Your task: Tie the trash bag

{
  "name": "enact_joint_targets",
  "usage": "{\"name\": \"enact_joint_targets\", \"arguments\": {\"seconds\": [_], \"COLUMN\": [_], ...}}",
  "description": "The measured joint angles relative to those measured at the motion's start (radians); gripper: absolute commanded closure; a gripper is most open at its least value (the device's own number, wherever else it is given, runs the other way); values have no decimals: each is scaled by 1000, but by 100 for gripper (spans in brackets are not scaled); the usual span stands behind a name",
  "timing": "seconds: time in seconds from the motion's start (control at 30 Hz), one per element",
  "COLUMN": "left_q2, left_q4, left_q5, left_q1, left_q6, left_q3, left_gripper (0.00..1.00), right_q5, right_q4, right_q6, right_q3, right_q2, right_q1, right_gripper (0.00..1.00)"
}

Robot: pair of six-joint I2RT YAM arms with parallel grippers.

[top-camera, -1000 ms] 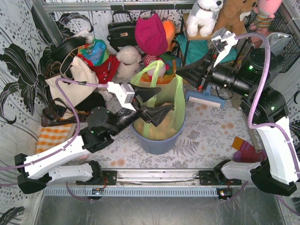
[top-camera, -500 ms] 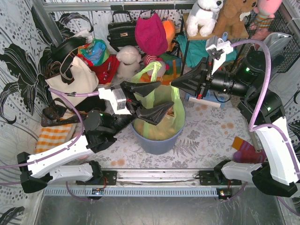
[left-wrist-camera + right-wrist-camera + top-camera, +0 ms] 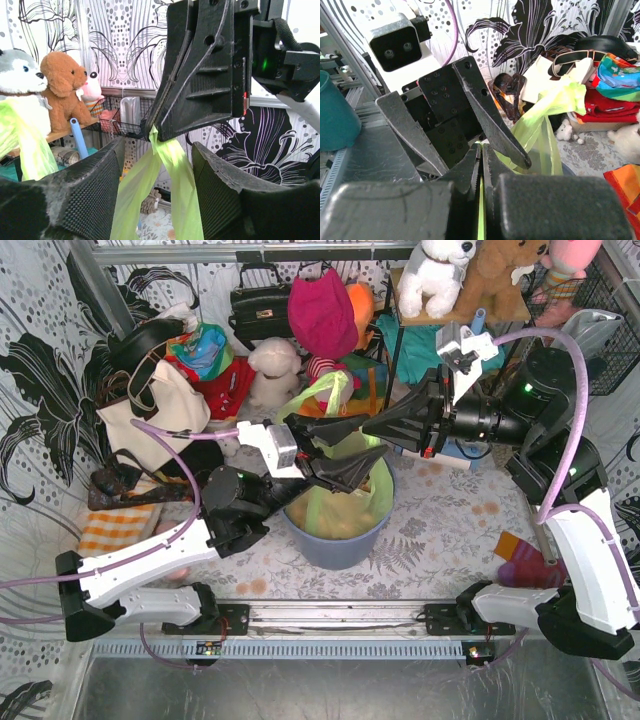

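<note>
The lime-green trash bag (image 3: 345, 495) sits in a round blue bin (image 3: 335, 545), brown paper showing through. My right gripper (image 3: 372, 425) is shut on one bag handle and holds it up above the bin; the green strip shows pinched between its jaws in the right wrist view (image 3: 481, 150). My left gripper (image 3: 362, 438) is open, its fingers on either side of that handle strip (image 3: 175, 170), just below the right gripper's tips (image 3: 157, 150). The bag's other handle (image 3: 325, 390) stands up loose behind.
A cream tote bag (image 3: 160, 405) stands at the left, a black handbag (image 3: 262, 302) and magenta hat (image 3: 322, 310) behind the bin. Plush toys (image 3: 435, 270) sit on a back shelf. An orange checked cloth (image 3: 110, 530) lies front left, a magenta and orange sock (image 3: 525, 565) front right.
My left gripper has swung up and right, its open fingers now around the handle strip. My right gripper has moved toward the front over the bin with the handle in it.
</note>
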State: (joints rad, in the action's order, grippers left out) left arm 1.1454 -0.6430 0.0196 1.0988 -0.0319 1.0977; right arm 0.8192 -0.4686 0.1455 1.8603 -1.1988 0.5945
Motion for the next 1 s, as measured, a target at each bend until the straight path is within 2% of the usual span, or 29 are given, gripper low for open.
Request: {"name": "enact_joint_targets", "arguments": {"seconds": [0.17,0.3,0.53,0.57,0.6,0.7,0.73,0.8,1.0], "left_q2": [-4,-4,-2,-2,-2,-2,-2,-2,-15], "left_q4": [-31,-25,-16,-16,-16,-17,-16,-14,-11], "left_q5": [11,18,15,14,13,14,16,23,45], "left_q1": [0,0,0,0,-1,-1,-1,-1,-1], "left_q6": [5,4,6,7,8,8,8,8,5], "left_q3": [0,11,18,18,18,19,19,19,12], "left_gripper": [46,58,96,100,100,100,100,100,100], "right_q5": [25,31,49,50,50,50,45,23,-39], "right_q4": [0,0,6,6,6,7,10,23,74], "right_q6": [0,0,0,-1,0,0,2,10,33], "right_q3": [0,4,19,22,24,32,34,36,52], "right_q2": [-5,-7,-10,-10,-11,-13,-14,-14,-34], "right_q1": [0,0,0,0,0,0,0,0,0], "right_gripper": [100,100,100,100,98,65,60,54,48]}}
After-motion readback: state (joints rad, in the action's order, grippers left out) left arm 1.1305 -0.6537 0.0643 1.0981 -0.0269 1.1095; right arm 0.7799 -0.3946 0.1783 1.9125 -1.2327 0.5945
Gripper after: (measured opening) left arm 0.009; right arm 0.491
